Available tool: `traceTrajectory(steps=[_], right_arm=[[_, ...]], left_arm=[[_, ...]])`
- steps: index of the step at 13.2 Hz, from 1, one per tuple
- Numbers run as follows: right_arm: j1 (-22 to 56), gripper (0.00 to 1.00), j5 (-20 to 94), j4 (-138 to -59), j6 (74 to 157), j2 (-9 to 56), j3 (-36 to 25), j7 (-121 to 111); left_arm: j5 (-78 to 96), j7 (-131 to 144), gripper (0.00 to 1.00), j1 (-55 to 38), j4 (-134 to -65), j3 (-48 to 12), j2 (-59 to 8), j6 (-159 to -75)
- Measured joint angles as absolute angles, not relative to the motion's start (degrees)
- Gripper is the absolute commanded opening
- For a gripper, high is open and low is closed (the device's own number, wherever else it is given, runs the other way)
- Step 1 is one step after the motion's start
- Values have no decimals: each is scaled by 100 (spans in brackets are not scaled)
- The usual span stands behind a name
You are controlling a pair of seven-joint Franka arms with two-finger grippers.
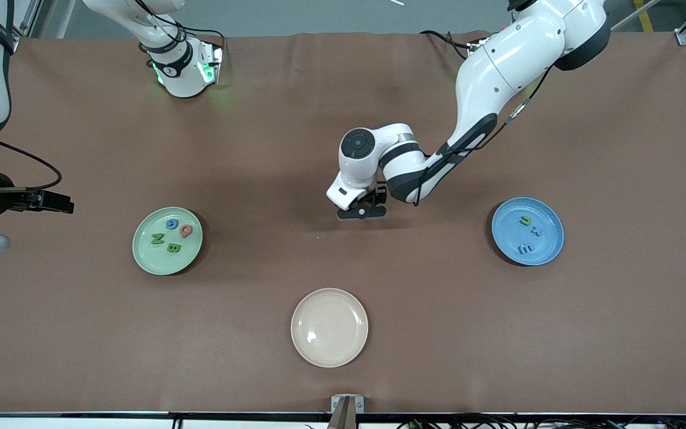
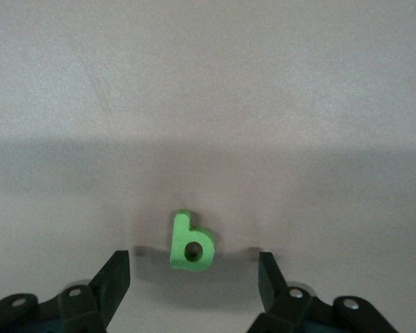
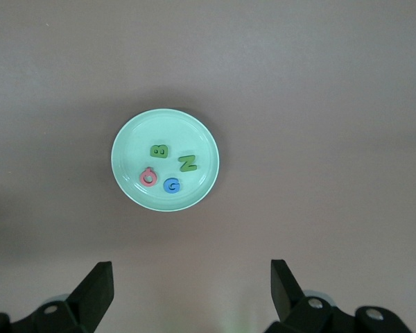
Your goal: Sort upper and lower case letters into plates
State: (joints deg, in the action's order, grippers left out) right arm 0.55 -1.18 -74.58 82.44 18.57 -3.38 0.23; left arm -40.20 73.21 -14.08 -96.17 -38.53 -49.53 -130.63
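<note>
Brown matte table cover [image 1: 343,83], creased along the edge by my bases, grey floor past it. My left gripper [image 2: 194,277] hangs low over mid-table, fingers [image 2: 114,277] spread wide either side of a green letter b [image 2: 191,242] lying flat, untouched. My right gripper [image 3: 191,288] waits, fingers wide, up over the right arm's end. Mint green plate [image 1: 167,241] holds four letters; blue plate [image 1: 527,231] holds three; cream-beige plate [image 1: 329,327] lies nearest the front camera.
</note>
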Motion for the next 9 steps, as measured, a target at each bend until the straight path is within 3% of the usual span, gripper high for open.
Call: traceTrajectory(steps=[5, 9], right_arm=[[-85, 100, -118, -7458, 8244, 1862, -340, -82], [-90, 100, -118, -7383, 8264, 1863, -326, -92]], left_arm=[[-4020, 7314, 40, -1399, -9617, -3852, -4953, -13063], [-4020, 7313, 27, -1402, -9610, -3851, -4953, -13070]])
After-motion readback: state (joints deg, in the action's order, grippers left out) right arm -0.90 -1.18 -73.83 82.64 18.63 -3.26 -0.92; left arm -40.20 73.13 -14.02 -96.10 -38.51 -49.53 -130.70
